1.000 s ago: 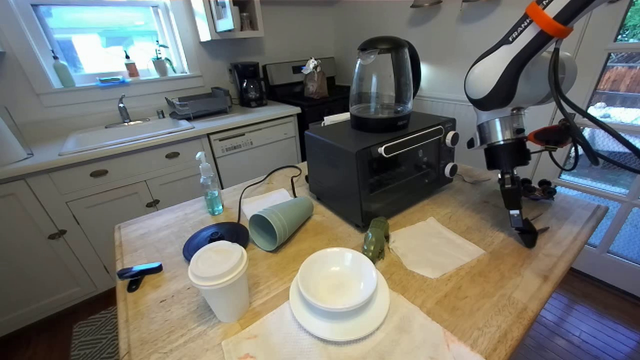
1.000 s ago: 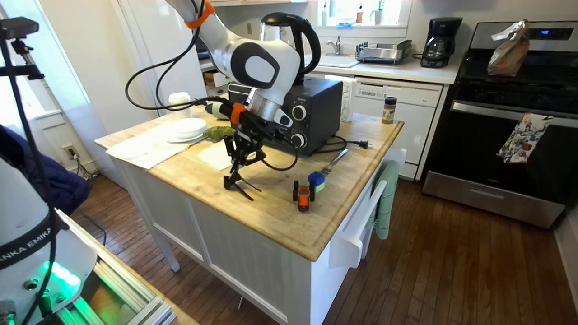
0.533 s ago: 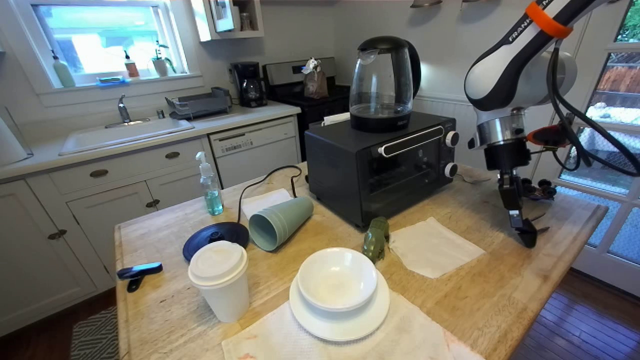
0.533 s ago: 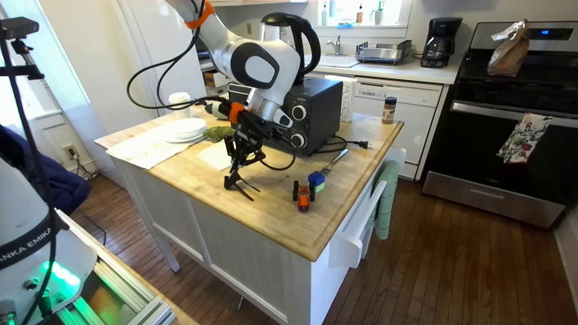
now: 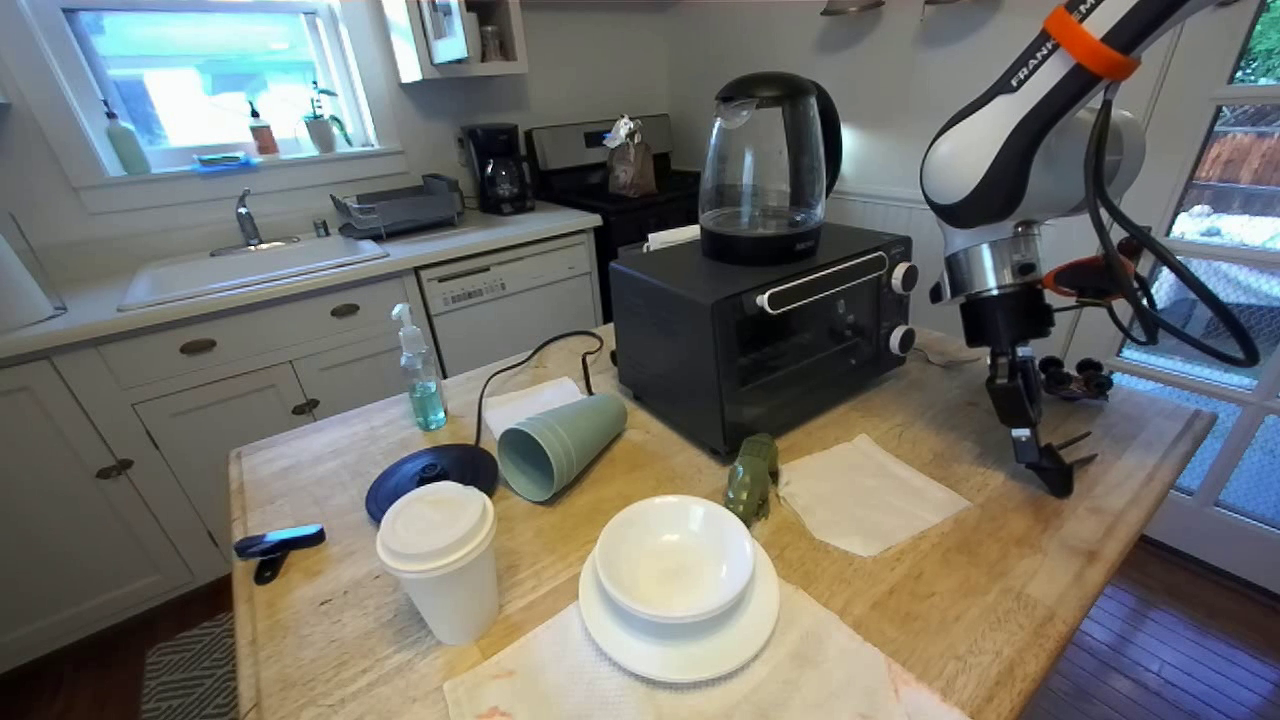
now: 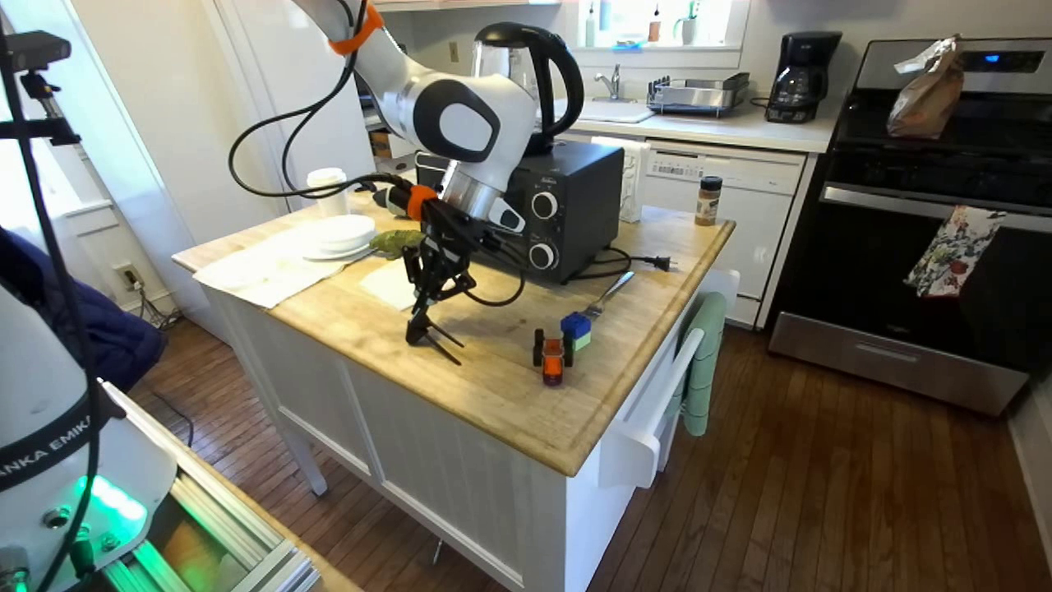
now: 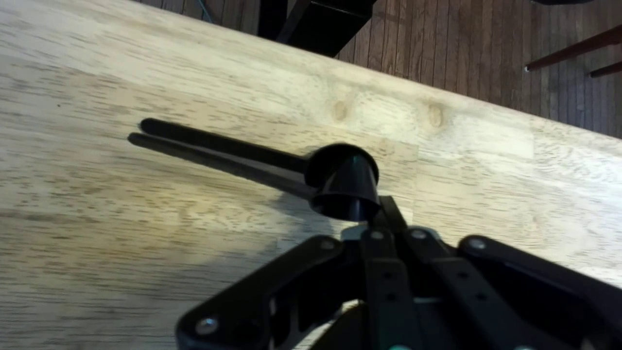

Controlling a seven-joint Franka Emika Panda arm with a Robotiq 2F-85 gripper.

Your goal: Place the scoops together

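Observation:
My gripper [image 7: 388, 216] has its fingers nearly together at one black scoop [image 7: 354, 182] in the wrist view; its cone-shaped bowl faces back at the fingers. A second black scoop [image 7: 223, 145] shows its round bowl behind that cone and a handle pointing left. A parallel dark strip lies beside this handle; whether shadow or another handle, I cannot tell. In both exterior views my gripper [image 5: 1026, 446] [image 6: 421, 311] points down at the table's edge side, with the black scoops [image 5: 1054, 474] [image 6: 417, 330] at its tips, low over the wood. Two thin dark strips stick out from them.
A toy car [image 6: 553, 358], a blue and green block [image 6: 576, 330] and a fork [image 6: 610, 294] lie to one side. A napkin [image 5: 868, 495], green toy [image 5: 752, 480], bowl [image 5: 675, 558] and toaster oven [image 5: 665, 350] lie to the other. The table edge [image 7: 330, 65] is close.
The wrist and arm have shifted slightly left in both exterior views, tilting the gripper a little. The scoops stay at the fingertips; their strips have moved slightly left in an exterior view.

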